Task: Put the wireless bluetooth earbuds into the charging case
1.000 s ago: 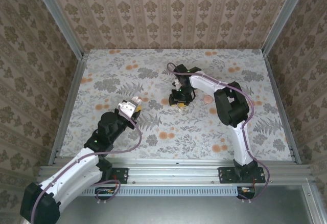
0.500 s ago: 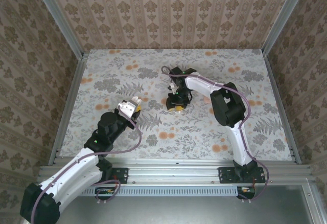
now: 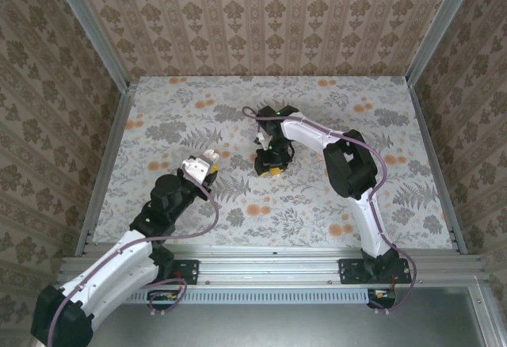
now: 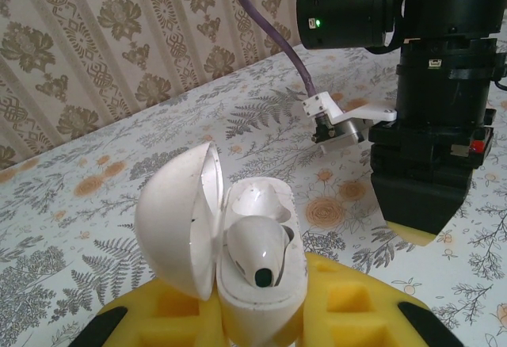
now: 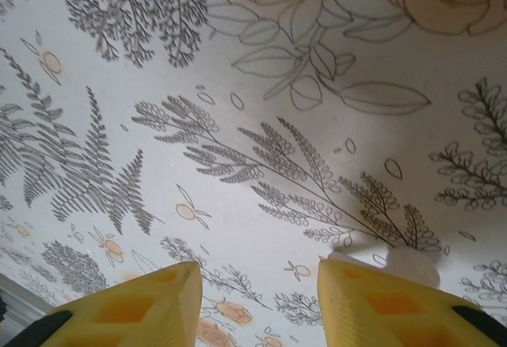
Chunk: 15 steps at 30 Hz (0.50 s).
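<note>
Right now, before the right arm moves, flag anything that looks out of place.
Nothing damaged or spilled. One oddity: a small pale piece, likely the second earbud, lies on the table beside the right gripper's open fingers, not between them. The charging case, open in the left gripper, holds one earbud.

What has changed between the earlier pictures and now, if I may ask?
The right gripper moved left and slightly nearer, toward the left gripper. The left gripper stayed where it was, clamped on the open charging case.
</note>
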Each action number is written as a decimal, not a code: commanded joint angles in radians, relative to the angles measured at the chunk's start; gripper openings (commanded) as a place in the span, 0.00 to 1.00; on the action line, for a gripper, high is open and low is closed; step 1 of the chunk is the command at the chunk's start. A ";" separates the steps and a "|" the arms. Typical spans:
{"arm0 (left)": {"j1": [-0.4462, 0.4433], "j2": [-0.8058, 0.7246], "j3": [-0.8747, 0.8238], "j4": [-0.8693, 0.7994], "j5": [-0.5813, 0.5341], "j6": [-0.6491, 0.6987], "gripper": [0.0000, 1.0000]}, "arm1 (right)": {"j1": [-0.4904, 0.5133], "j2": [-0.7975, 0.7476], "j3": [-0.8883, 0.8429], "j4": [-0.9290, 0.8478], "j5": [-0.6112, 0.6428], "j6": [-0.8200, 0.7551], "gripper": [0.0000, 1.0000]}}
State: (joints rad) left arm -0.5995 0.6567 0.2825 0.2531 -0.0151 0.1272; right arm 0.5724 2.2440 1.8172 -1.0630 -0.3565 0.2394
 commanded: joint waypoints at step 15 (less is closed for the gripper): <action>0.007 -0.016 -0.010 0.011 0.014 0.013 0.05 | 0.014 -0.135 -0.074 -0.039 0.130 0.175 0.45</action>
State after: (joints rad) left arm -0.5995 0.6567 0.2810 0.2531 -0.0147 0.1268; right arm 0.5896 2.2097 1.7802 -1.1175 -0.2565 0.2890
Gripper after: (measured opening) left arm 0.194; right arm 0.449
